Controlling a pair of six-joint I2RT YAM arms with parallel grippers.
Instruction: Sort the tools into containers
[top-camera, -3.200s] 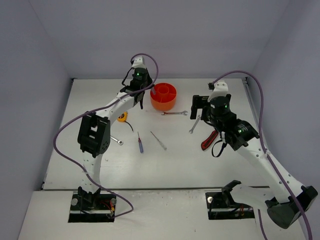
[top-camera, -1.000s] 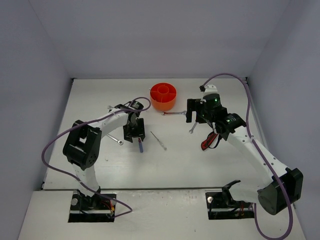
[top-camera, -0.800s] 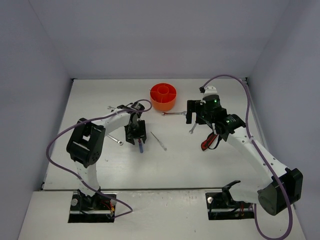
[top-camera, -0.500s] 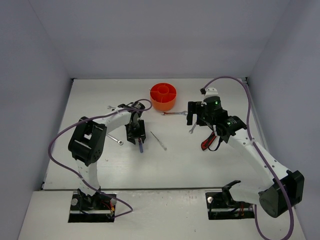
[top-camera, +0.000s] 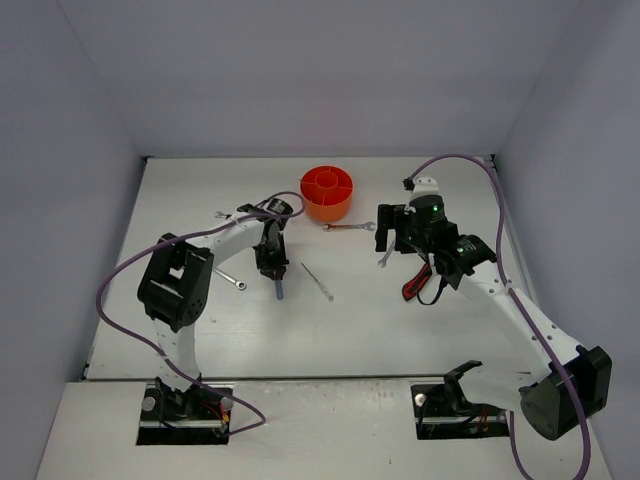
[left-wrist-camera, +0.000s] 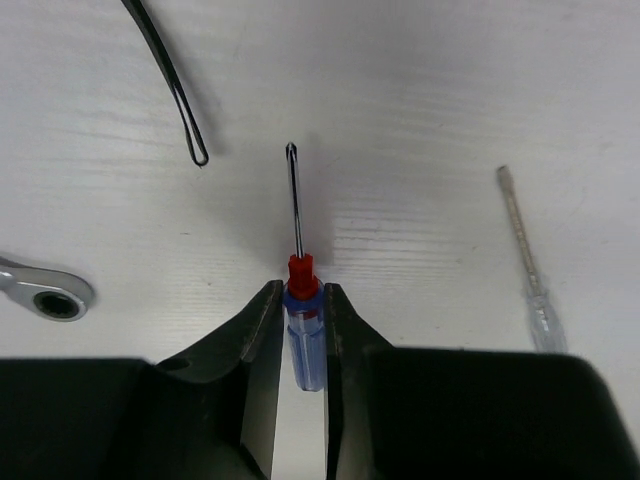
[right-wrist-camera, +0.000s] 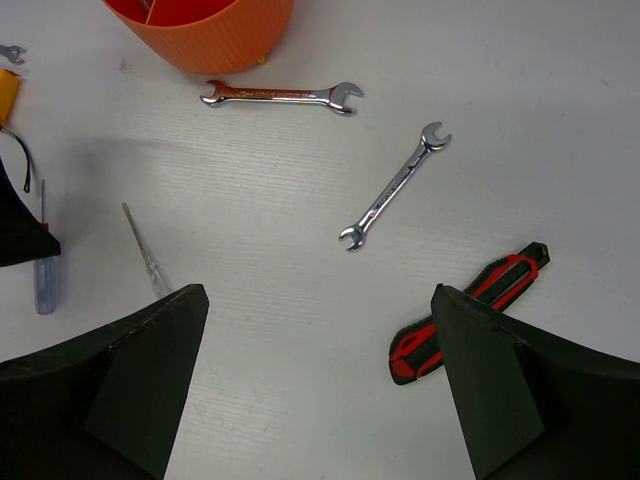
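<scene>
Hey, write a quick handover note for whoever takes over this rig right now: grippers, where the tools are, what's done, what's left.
Left gripper: shut on the blue screwdriver, which lies on the table.
Right gripper: open, empty, above the table.
Orange tub: at least one tool inside.
Loose on the table: long wrench, second wrench, ring wrench, small wrench, clear screwdriver, utility knife, tape measure.
Done: at least one tool sorted.
Left: lift the blue screwdriver into the tub, then the rest.
</scene>
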